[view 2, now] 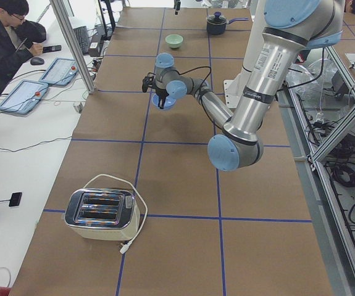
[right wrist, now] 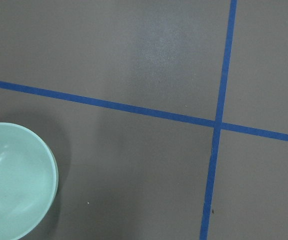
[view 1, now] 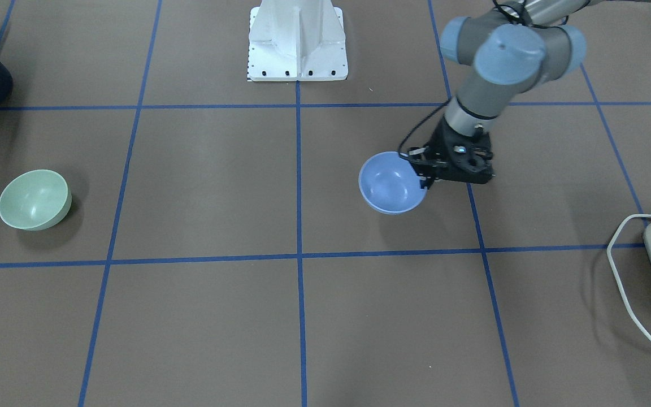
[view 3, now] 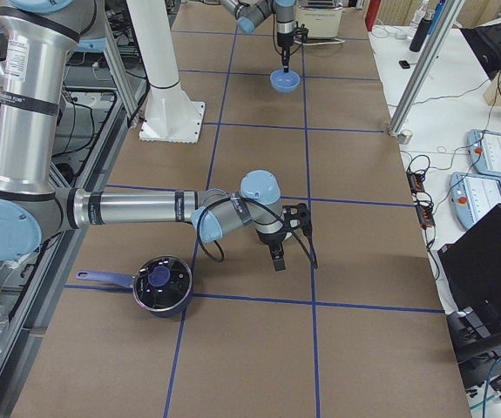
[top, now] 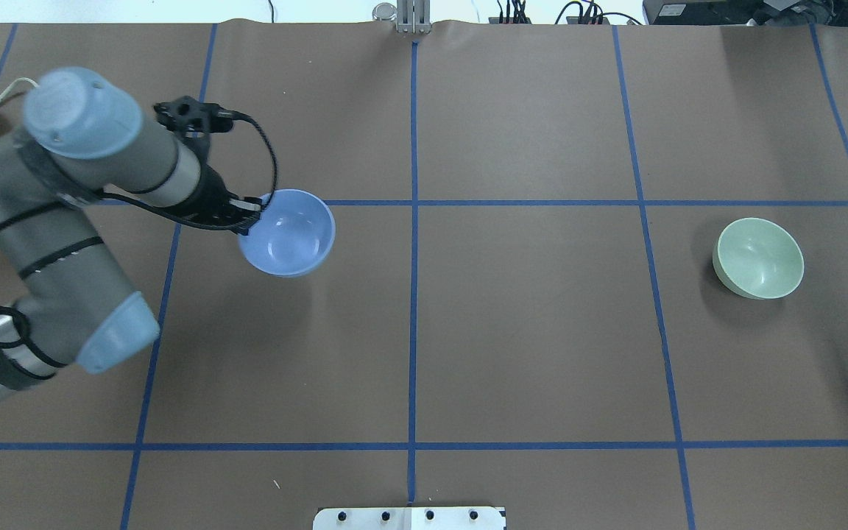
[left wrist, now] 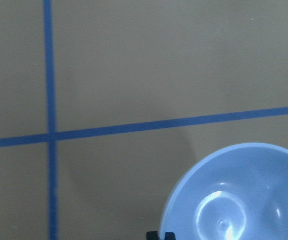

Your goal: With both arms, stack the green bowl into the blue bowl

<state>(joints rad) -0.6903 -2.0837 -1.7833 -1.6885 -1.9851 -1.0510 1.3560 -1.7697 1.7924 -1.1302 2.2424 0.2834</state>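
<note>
The blue bowl [view 1: 389,183] hangs from my left gripper [view 1: 422,171], which is shut on its rim on the side toward the arm. The bowl seems a little above the table, with its shadow below. It also shows in the overhead view [top: 290,234] with the left gripper [top: 249,213], and in the left wrist view [left wrist: 239,195] with the fingertips [left wrist: 161,235] at its rim. The green bowl [view 1: 35,200] sits alone on the table on the far side, also in the overhead view [top: 759,258] and the right wrist view [right wrist: 13,180]. My right gripper [view 3: 274,254] shows only in the exterior right view; it is open.
A dark pot with a glass lid [view 3: 161,283] stands on the robot's right, near the robot's edge of the table. A toaster [view 2: 100,213] with a white cord stands near the table's left end. The white robot base [view 1: 297,42] is at the middle. An operator [view 2: 4,37] sits beside the table.
</note>
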